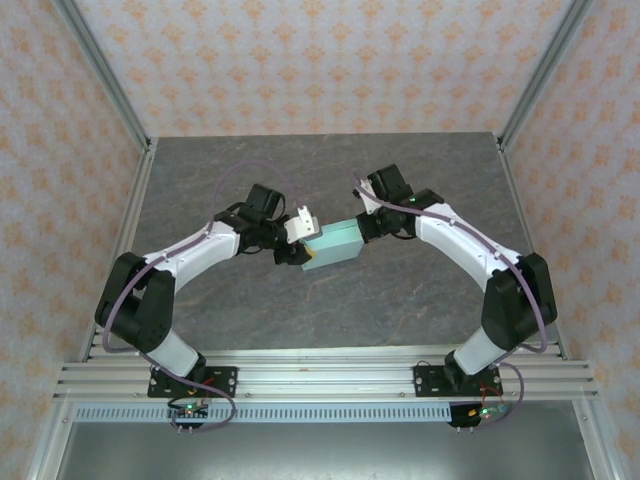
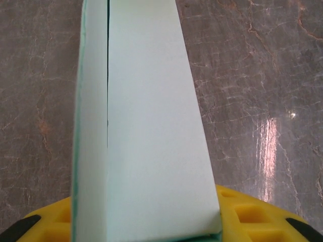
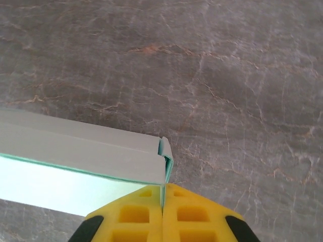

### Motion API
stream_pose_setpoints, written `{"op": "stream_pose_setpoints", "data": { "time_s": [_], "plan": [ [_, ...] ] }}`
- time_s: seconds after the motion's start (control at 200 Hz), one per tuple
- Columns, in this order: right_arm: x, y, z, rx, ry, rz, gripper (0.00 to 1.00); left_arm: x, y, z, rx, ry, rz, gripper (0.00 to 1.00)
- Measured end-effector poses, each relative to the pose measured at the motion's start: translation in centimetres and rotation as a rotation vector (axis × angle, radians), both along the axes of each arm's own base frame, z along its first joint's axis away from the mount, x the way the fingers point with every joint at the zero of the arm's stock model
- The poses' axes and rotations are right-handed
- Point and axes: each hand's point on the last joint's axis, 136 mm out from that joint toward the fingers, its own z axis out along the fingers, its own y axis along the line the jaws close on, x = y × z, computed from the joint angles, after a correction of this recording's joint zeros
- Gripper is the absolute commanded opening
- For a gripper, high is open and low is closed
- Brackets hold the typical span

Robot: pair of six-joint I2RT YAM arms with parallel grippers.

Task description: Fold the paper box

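The light is bright and even, coming from above. In the top view, shadows on the table (image 1: 330, 180) are soft and faint. In the left wrist view a white shine streaks the table at the right, and the close box (image 2: 151, 126) looks a little blurry. In the right wrist view the box's lower side glows almost white.
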Motion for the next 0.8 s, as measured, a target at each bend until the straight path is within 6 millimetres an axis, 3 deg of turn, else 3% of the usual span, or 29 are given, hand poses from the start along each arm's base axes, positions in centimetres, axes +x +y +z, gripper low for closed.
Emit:
{"op": "stream_pose_setpoints", "data": {
  "time_s": [0.34,0.801],
  "plan": [
    [0.0,-0.3,-0.5,0.000,0.027,-0.167,0.02,0.3,-0.4,-0.4,0.011,0.011,0.008,0.32],
    [0.2,-0.3,-1.5,0.029,-0.033,-0.188,0.01,0.5,-0.1,-0.7,0.033,0.029,0.026,0.34]
  ]
}}
